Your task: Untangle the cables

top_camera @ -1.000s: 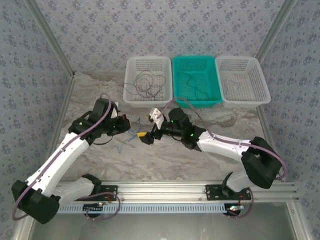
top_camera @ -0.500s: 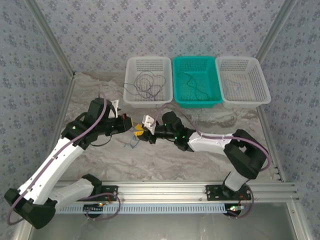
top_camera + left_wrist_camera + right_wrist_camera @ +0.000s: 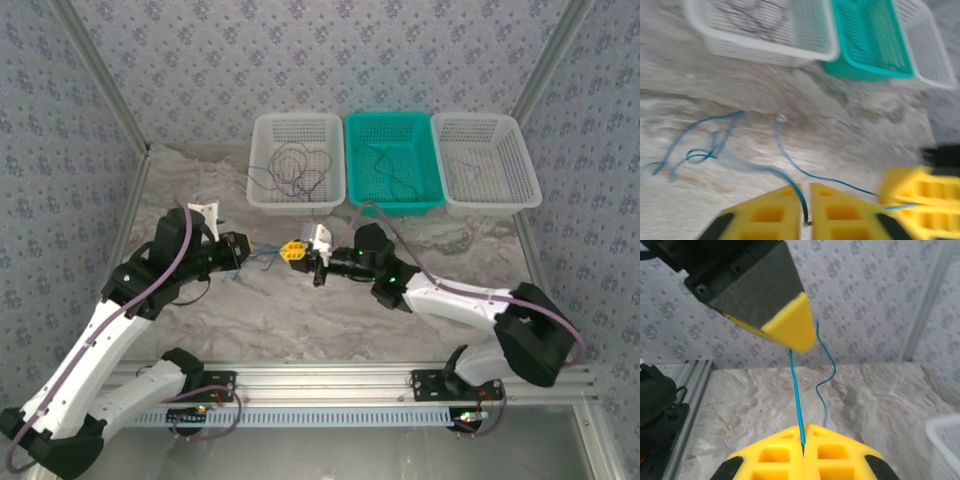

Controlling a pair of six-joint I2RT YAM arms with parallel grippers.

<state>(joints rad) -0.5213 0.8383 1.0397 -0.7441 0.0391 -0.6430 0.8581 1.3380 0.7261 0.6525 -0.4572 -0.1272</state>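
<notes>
The blue cable (image 3: 262, 256) hangs between my two grippers above the marbled table. My right gripper (image 3: 293, 250) is shut on it, and the strand (image 3: 796, 390) runs sideways from the pinched yellow jaws (image 3: 804, 429) to the left gripper's tip (image 3: 790, 332). My left gripper (image 3: 242, 250) has the cable's end (image 3: 803, 201) in a slit between its jaws, a gap wider than the wire. The rest of it loops over the table (image 3: 700, 152). A dark cable (image 3: 295, 165) lies in the left white basket (image 3: 262, 200). A dark green cable (image 3: 385, 165) lies in the teal basket (image 3: 395, 207).
A third basket (image 3: 490, 205), white, stands at the back right beside the teal one. Metal frame posts rise at both back corners. An aluminium rail (image 3: 330, 380) with both arm bases runs along the near edge.
My right gripper has shut on the blue cable and risen. The left arm has risen, lifting the cable between us. The left jaws have parted slightly.
</notes>
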